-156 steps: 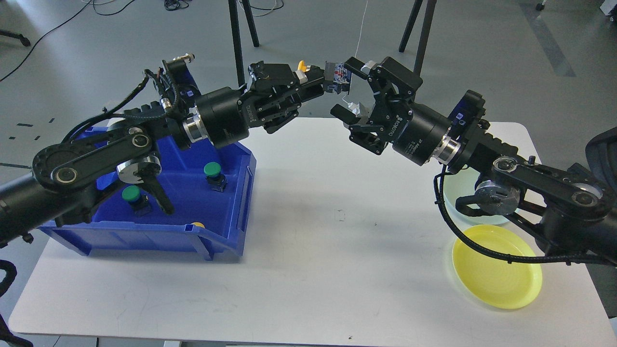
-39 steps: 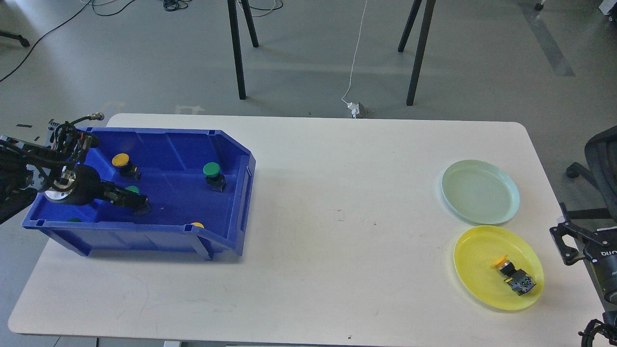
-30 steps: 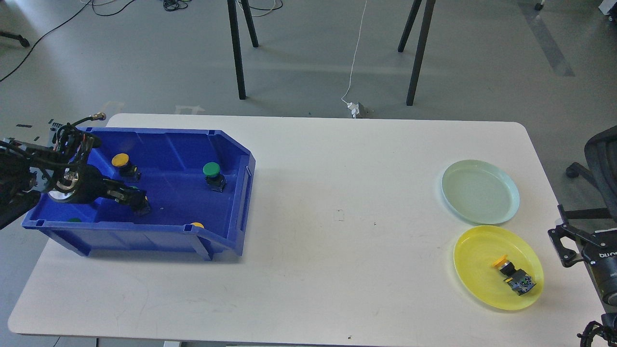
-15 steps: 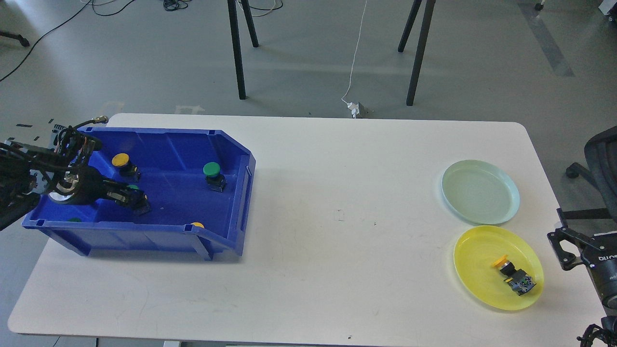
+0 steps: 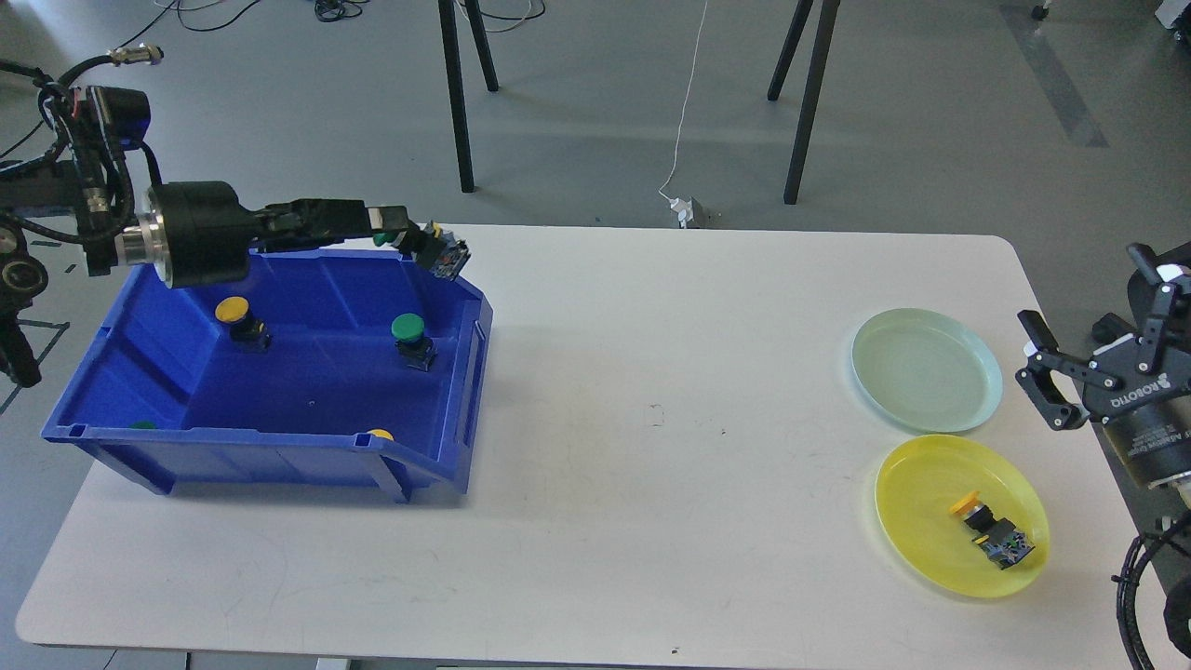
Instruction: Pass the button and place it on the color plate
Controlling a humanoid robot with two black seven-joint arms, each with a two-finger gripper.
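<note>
My left gripper (image 5: pixel 406 234) is shut on a green-capped button (image 5: pixel 441 254) and holds it in the air above the back right corner of the blue bin (image 5: pixel 477 346). My right gripper (image 5: pixel 1036 370) is open and empty at the table's right edge, just right of the pale green plate (image 5: pixel 928 370). The yellow plate (image 5: pixel 916 507) lies in front of it and holds a yellow-capped button (image 5: pixel 990 534) on its side.
In the bin stand a yellow button (image 5: pixel 235 317) and a green button (image 5: pixel 410 337). Another yellow cap (image 5: pixel 380 434) and a green cap (image 5: pixel 142 424) peek over its front wall. The white table (image 5: pixel 651 419) stretches between bin and plates.
My left gripper has risen out of the bin with a green button and moved right to the bin's back corner. My right gripper has moved back and a little inward beside the green plate.
</note>
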